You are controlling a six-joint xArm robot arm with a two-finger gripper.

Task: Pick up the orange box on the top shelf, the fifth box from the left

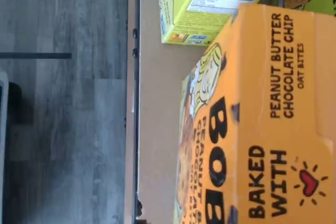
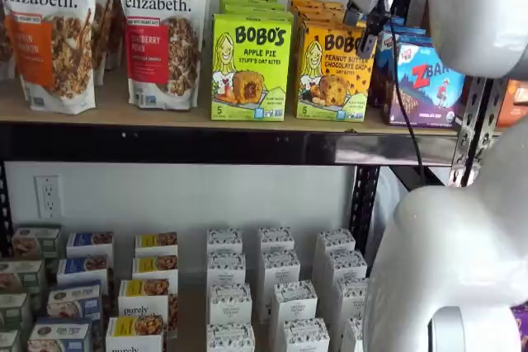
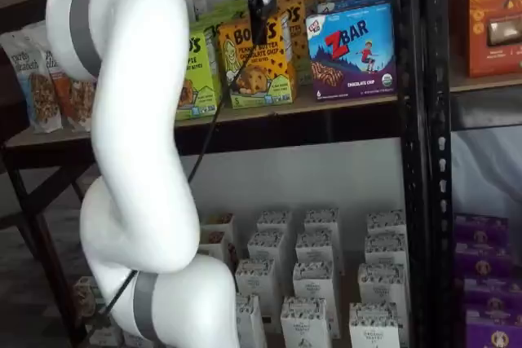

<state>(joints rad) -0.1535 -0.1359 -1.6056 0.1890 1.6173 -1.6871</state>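
A: Cardboard, thin and light. The orange box you want is a stiff carton, but its broad faces will give if you squeeze hard. It stands upright on the top shelf, at the front of its row, with the green box just beside it on one side and the blue box close on the other.

B: Where should you take hold?

A: I would say across the narrow width, with the fingers going down the two side walls near the top, where the folded edges keep the carton firm. In the wrist view the orange box fills much of the right side of the picture, its top panel right under the camera. The gaps to the neighbours look slim, so the fingers have little room.

B: And the hand?

A: The hand hangs in front of the carton's upper right corner, with a cable beside it. In both shelf views you see its black fingers only side-on, so the gap does not show plainly; by all signs it stands at its widest, and nothing is in it.

B: What is inside the cartons?

A: All are sealed, so the contents are hidden. More orange cartons stand in a row behind the front one. Lift straight up so you do not drag the neighbours.
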